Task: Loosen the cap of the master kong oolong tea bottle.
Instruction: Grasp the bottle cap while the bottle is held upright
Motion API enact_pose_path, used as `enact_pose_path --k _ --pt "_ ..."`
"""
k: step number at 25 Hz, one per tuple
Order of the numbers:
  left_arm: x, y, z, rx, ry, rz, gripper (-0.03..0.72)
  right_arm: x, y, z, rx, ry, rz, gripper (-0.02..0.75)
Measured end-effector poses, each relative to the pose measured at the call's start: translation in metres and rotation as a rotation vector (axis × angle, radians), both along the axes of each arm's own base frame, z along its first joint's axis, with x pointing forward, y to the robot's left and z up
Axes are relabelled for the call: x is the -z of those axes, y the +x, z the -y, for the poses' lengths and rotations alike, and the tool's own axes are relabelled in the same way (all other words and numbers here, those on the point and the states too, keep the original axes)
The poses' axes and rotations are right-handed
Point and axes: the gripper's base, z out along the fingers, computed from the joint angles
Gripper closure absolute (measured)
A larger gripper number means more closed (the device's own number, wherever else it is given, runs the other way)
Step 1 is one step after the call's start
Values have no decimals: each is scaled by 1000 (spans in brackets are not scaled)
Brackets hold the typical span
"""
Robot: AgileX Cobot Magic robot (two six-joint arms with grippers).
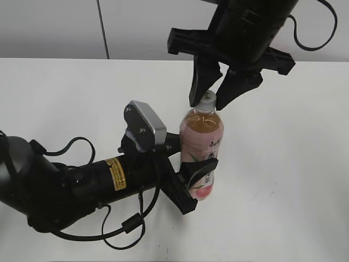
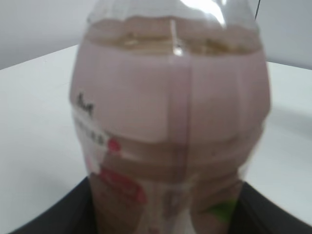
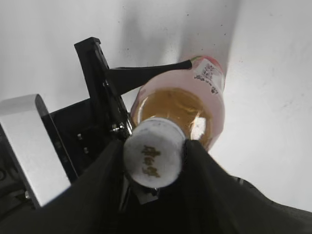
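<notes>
Left end effector [image 1: 197, 183] clamped round upright master kong oolong tea bottle [image 1: 202, 143] — cap [image 1: 206, 102] up, between right end effector's [image 1: 211, 101] fingers.

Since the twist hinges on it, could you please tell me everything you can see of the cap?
The cap is a small round white screw cap, plastic by its look, with a brownish mark on its flat top. It sits on the neck of the upright bottle, which the left gripper clamps around the label. The right gripper comes from above, one finger on each side of the cap, close against its sides; firm contact cannot be confirmed. Any ribbing on its side is not discernible.
</notes>
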Motion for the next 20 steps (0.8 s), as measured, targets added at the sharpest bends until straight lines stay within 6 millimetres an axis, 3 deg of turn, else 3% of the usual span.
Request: enact_pose_path --k 8,20 --pt "0 0 0 2 1 1 307 0 0 0 -267 -21 96 456" --pt "0 0 0 6 2 3 307 -1 1 0 -1115 -84 403 464"
